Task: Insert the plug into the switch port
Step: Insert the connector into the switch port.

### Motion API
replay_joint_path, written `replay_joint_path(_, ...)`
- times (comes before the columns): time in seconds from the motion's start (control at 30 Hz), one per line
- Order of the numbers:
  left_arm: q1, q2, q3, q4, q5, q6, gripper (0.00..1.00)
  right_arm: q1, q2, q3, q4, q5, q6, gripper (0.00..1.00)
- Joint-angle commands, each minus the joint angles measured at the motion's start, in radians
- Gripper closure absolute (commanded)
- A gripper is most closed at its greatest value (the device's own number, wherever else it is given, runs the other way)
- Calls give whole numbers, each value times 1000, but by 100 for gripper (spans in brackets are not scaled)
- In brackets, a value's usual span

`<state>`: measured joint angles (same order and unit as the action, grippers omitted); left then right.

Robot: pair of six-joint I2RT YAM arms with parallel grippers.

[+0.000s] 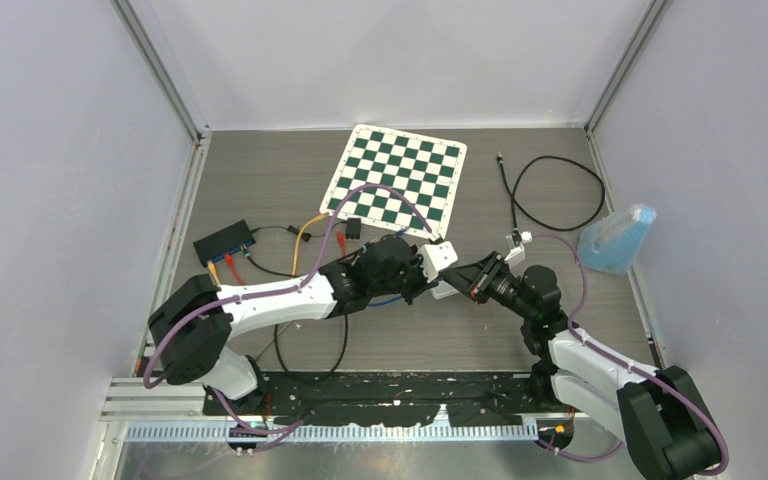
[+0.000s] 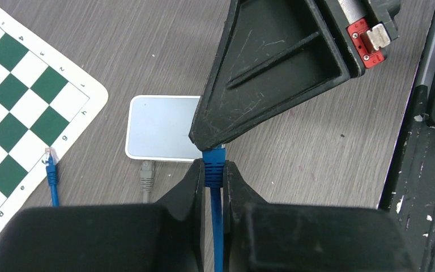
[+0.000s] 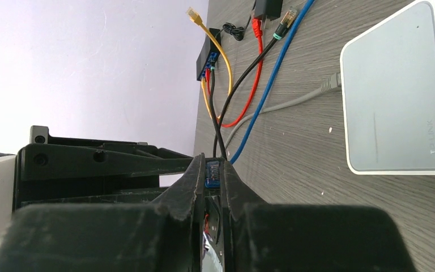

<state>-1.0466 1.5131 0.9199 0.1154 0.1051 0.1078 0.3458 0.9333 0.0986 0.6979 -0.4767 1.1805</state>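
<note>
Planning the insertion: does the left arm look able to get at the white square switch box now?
Probably not directly: the left gripper pinching the blue cable plug sits close, but the right gripper lies between it and the white square switch box.

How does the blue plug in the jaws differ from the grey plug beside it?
The blue cable plug is pinched between the jaws of the left gripper; the grey cable plug lies untouched on the wooden table. The grey plug's tip meets the white plastic box, seemingly plugged in; the blue plug's tip is hidden under a finger of the right gripper. Both point toward that box.
</note>
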Motion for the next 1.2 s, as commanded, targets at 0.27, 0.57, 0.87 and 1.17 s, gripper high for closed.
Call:
replay_joint_path(0.27,-9,-30,-45,52,-49,16,100,4,-121,115,-256,56,-190,46)
replay_joint_path(0.57,-7,-46,-198,112,-96,-24,100,-70,-54,404,-611,102,-580,36)
replay_joint_path(0.87,11,16,-210,129,-140,-53,100,-103,392,687,-786,-35,-854,41)
replay_joint_path(1.17,43,77,-188,142,-157,-57,100,-103,633,808,-877,1,-940,43)
